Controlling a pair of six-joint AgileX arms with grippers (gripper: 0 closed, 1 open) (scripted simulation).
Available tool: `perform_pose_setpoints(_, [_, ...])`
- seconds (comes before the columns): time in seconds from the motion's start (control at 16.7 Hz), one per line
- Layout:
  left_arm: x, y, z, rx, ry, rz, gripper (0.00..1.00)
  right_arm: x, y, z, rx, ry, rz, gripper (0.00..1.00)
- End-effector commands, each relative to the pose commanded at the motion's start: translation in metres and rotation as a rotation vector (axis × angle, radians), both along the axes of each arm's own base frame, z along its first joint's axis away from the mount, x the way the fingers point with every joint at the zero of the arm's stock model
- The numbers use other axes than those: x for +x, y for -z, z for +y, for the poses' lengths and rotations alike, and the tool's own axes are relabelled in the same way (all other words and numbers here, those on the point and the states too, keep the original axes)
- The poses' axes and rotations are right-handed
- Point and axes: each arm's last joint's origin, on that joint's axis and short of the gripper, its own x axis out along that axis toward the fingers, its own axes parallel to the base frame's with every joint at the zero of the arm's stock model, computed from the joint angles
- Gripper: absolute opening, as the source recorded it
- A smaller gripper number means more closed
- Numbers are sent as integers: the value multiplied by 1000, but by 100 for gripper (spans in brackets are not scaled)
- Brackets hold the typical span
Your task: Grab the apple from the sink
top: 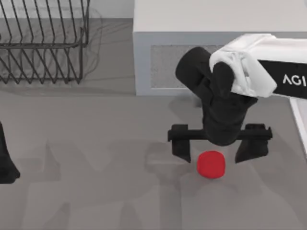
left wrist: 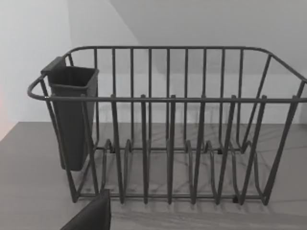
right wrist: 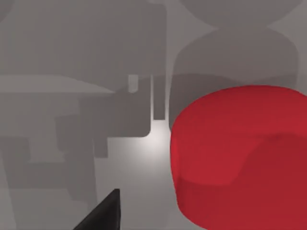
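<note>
The apple [top: 211, 164], a smooth bright red ball, rests on the grey sink floor [top: 96, 167] right of centre. My right gripper [top: 215, 149] hangs directly over it, open. Its two black fingers [top: 180, 147] straddle the apple, which is narrower than their gap and touches neither. The right wrist view has the apple [right wrist: 240, 153] close and large, with one black fingertip [right wrist: 103, 213] off to its side. My left gripper [top: 5, 160] is parked at the far left edge.
A dark wire dish rack [top: 43, 43] stands at the back left. The left wrist view faces this rack [left wrist: 168, 124] and the dark cutlery cup [left wrist: 72, 115] hung on it. A white and grey block [top: 192, 48] rises behind the right arm.
</note>
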Motion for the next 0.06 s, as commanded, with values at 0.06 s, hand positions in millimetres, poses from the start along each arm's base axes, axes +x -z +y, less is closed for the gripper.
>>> perform_pose_setpoints(0.06, [0,0,0,0,0,0,100,0,0,0,0,0,0,100])
